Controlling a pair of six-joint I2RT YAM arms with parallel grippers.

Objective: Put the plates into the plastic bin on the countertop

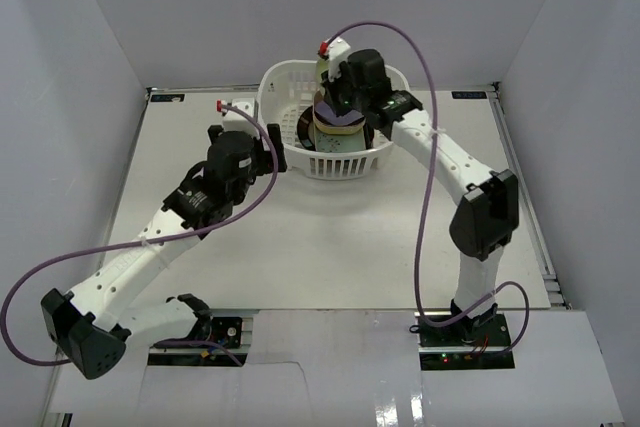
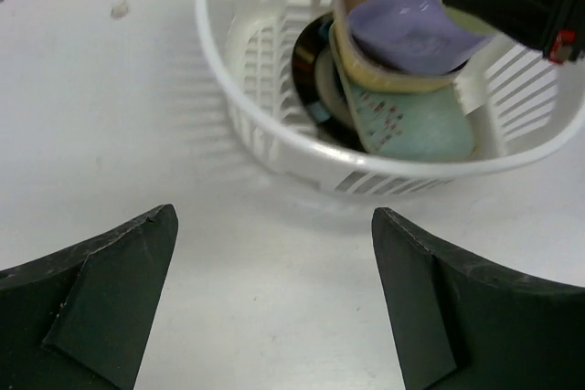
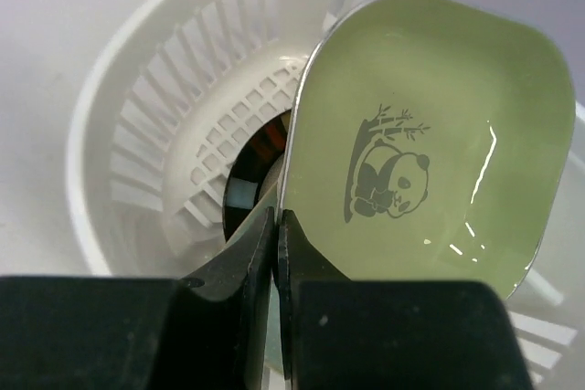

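Plain white walls (image 1: 300,7) stand on three sides. A small dark sticker (image 1: 168,98) sits at the far left corner, and another sticker (image 1: 470,95) at the far right corner. A grey metal strip (image 1: 537,237) runs down the right side. A shiny white board (image 1: 330,387) lies in front.

no legible words or numbers. panda-and-bamboo print (image 3: 386,175) at centre of the green plate (image 3: 475,79); reddish marks (image 2: 388,116) on the pale teal plate (image 2: 430,139) and blue sticker (image 1: 470,95) at 1 o'clock on the bench (image 1: 330,237), unreadable.
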